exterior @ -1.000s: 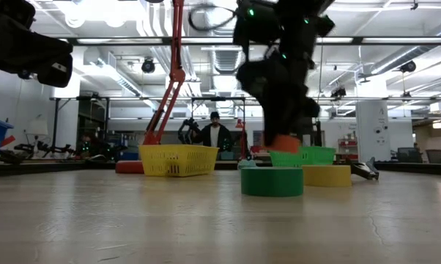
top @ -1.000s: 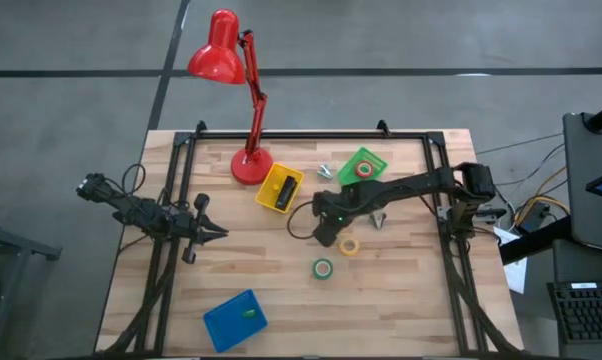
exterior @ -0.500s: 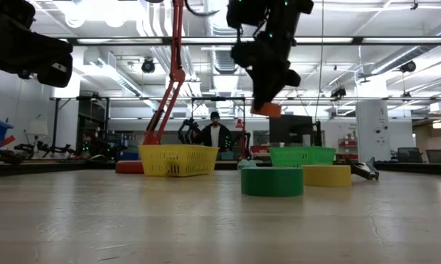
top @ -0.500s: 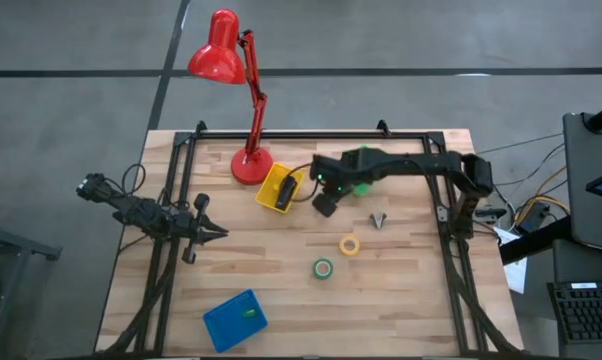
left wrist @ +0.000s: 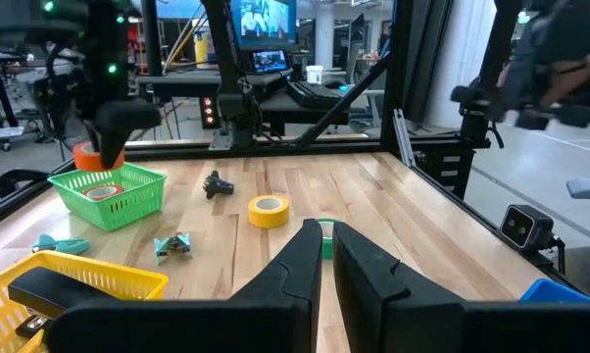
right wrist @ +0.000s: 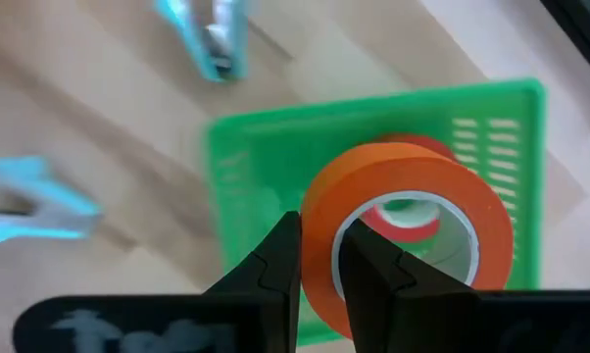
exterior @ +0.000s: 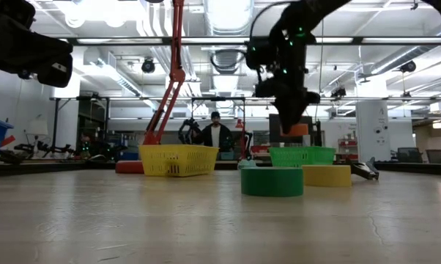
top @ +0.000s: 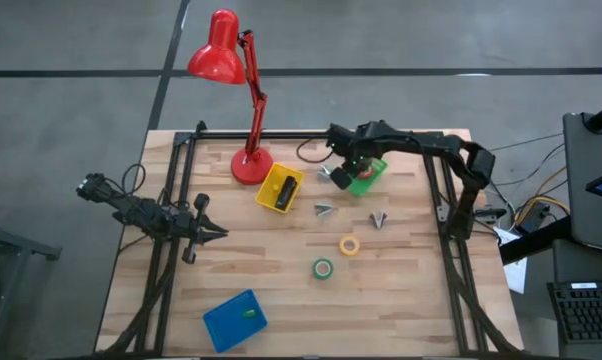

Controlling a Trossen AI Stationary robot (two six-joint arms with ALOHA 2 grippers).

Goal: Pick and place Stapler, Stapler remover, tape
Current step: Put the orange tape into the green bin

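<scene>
My right gripper [top: 343, 170] hangs over the green basket [top: 366, 170] near the table's far edge, shut on the orange tape roll [right wrist: 413, 162]. The low view shows the roll [exterior: 297, 130] just above the basket's rim [exterior: 301, 155]. A red roll [right wrist: 405, 218] lies inside the basket. The yellow roll [top: 350, 245] and green roll [top: 323, 268] lie flat on the table. The black stapler [top: 286, 190] lies in the yellow basket [top: 273, 195]. My left gripper [top: 209, 232] waits shut at the table's left side. My right gripper holds the orange roll by its ring wall [right wrist: 319, 211], one finger [right wrist: 368, 260] inside the hole and the other [right wrist: 280, 255] outside. The fingers point down from above. The roll is lifted clear and tilted, hanging over the green basket.
A red desk lamp [top: 243, 165] stands at the far edge. Small silvery staple removers [top: 324, 210] [top: 379, 218] lie mid-table, and another [top: 326, 172] lies beside the green basket. A blue bin [top: 234, 320] sits near the front edge. A person [exterior: 215, 136] stands far behind the table.
My right gripper has lifted the orange roll off the table beside the yellow roll. It has carried the roll up, toward the far edge and to the right, and has come lower over the green basket. The yellow and green rolls have stayed put.
</scene>
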